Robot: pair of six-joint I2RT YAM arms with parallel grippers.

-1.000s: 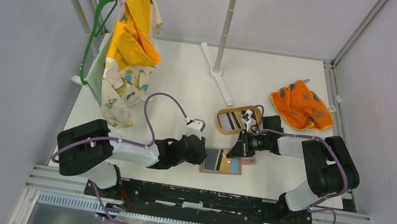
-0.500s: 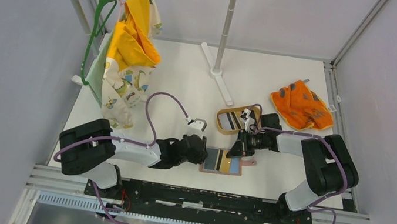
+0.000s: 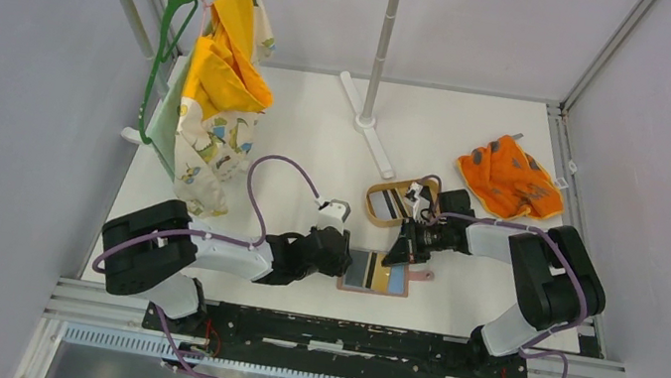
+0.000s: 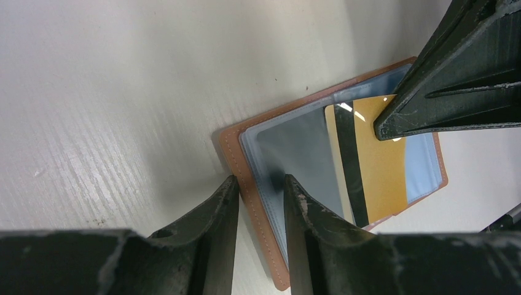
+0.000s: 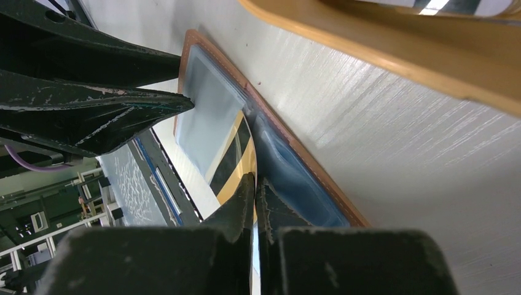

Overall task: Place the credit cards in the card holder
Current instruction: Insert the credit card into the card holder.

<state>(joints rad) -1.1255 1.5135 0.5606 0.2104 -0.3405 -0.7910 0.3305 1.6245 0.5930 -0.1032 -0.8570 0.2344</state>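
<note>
The card holder (image 3: 377, 274) lies open on the table, reddish-brown outside with blue-grey pockets (image 4: 295, 147). My left gripper (image 3: 344, 262) is part open over its left edge, one finger under the leather and one on the clear pocket (image 4: 261, 190). A yellowish credit card (image 4: 375, 166) with a black stripe sits partly inside the right-hand pocket. My right gripper (image 5: 255, 181) is shut on that card's edge, tips pointing down at the holder (image 3: 397, 256). More credit cards (image 3: 395, 203) lie in the oval wooden tray.
The oval light-wood tray (image 3: 378, 198) stands just behind the right gripper, and its rim (image 5: 381, 55) is close above the holder. An orange cloth (image 3: 510, 178) lies at the back right. A garment rack with hanging clothes (image 3: 217, 81) fills the left, its pole foot (image 3: 375, 135) mid-table.
The right wrist has not moved. The card holder, the yellowish card and the left gripper stay where they were.
</note>
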